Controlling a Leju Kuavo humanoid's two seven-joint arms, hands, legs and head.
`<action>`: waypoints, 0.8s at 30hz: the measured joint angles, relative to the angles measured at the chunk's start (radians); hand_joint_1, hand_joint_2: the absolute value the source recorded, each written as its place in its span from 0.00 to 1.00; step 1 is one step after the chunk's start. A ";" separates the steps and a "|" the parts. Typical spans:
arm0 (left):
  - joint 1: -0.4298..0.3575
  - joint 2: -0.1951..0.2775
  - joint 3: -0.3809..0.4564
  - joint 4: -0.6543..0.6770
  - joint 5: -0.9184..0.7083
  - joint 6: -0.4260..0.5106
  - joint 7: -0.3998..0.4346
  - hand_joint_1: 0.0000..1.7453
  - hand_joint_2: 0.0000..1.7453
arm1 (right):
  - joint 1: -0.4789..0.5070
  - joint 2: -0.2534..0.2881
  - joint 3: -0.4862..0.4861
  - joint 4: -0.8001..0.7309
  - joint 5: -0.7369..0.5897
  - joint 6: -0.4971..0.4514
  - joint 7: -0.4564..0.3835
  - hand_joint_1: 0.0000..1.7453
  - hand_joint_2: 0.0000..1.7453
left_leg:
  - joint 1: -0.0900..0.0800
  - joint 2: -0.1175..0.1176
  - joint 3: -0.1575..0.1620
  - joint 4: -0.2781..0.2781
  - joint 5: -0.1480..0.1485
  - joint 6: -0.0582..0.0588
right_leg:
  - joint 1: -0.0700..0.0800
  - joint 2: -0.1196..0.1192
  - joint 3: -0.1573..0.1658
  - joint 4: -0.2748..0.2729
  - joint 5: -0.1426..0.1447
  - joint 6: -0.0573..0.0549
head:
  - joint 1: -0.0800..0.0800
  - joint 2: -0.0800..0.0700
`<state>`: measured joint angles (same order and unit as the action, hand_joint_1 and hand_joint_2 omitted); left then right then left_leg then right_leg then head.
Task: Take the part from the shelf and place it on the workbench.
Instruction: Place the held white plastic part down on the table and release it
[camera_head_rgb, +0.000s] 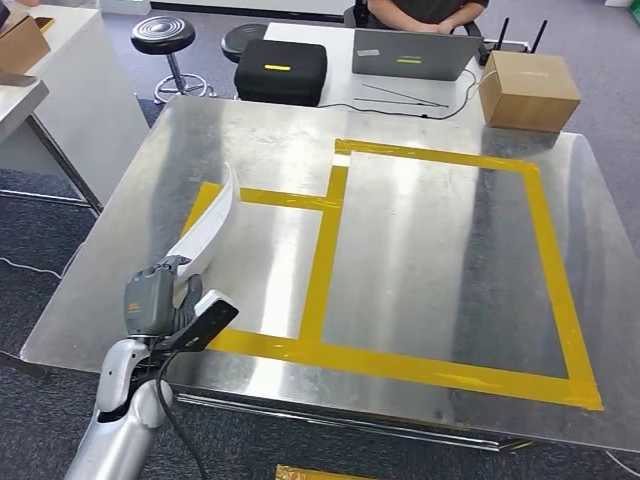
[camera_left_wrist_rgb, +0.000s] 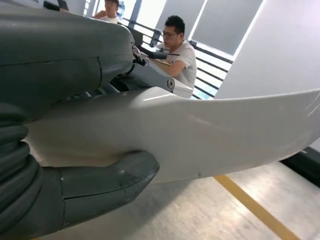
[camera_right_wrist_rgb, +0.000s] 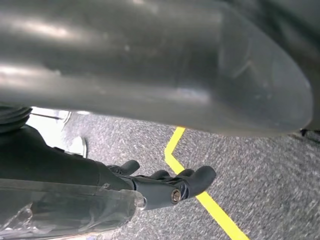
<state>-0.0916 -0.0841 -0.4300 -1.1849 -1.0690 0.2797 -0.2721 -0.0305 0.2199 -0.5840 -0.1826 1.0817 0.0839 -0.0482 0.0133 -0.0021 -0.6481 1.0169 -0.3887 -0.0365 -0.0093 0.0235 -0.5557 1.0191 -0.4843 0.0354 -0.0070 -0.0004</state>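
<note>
The part (camera_head_rgb: 215, 225) is a long, curved white plastic piece. My left hand (camera_head_rgb: 162, 300) grips its lower end, and the part rises tilted over the left taped rectangle of the metal workbench (camera_head_rgb: 423, 250). In the left wrist view the white part (camera_left_wrist_rgb: 211, 135) runs between the grey thumb (camera_left_wrist_rgb: 105, 185) and the darker fingers, just above the table surface. My right hand (camera_right_wrist_rgb: 132, 100) hangs over grey carpet, its dark fingers (camera_right_wrist_rgb: 170, 185) stretched out and apart from the thumb, holding nothing.
Yellow tape (camera_head_rgb: 324, 250) marks two rectangles on the workbench. Behind it a desk carries a cardboard box (camera_head_rgb: 528, 90), a black case (camera_head_rgb: 281, 70) and a laptop (camera_head_rgb: 411, 53), with a person (camera_head_rgb: 426, 10) seated there. Stools (camera_head_rgb: 163, 36) and a white table (camera_head_rgb: 68, 90) stand at left.
</note>
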 joint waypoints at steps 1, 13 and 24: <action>-0.022 -0.004 -0.007 0.033 -0.048 0.002 0.032 1.00 1.00 | -0.001 0.000 0.005 0.000 0.009 0.003 0.000 0.00 0.00 | 0.000 -0.001 0.001 -0.005 -0.002 0.007 | 0.001 0.000 0.003 -0.005 -0.004 0.000 | 0.000 0.000; -0.127 -0.012 -0.058 0.254 -0.240 0.013 0.117 0.86 1.00 | -0.004 -0.002 0.022 0.000 0.046 0.008 -0.001 0.00 0.00 | -0.006 -0.003 0.002 -0.005 -0.008 0.023 | -0.003 -0.003 0.015 -0.025 0.000 0.028 | 0.000 0.000; -0.123 -0.023 -0.092 0.257 -0.152 0.009 0.032 0.00 0.50 | -0.003 -0.002 0.022 0.000 0.063 -0.004 -0.009 0.00 0.00 | -0.003 -0.003 0.004 -0.006 -0.004 0.018 | 0.001 -0.003 0.015 -0.016 -0.001 0.027 | 0.000 0.000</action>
<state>-0.2146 -0.1076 -0.5219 -0.9278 -1.2215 0.2887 -0.2400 -0.0338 0.2174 -0.5619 -0.1825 1.1448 0.0797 -0.0570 0.0108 -0.0054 -0.6438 1.0113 -0.3927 -0.0183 -0.0085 0.0202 -0.5405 1.0036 -0.4855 0.0621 -0.0067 -0.0004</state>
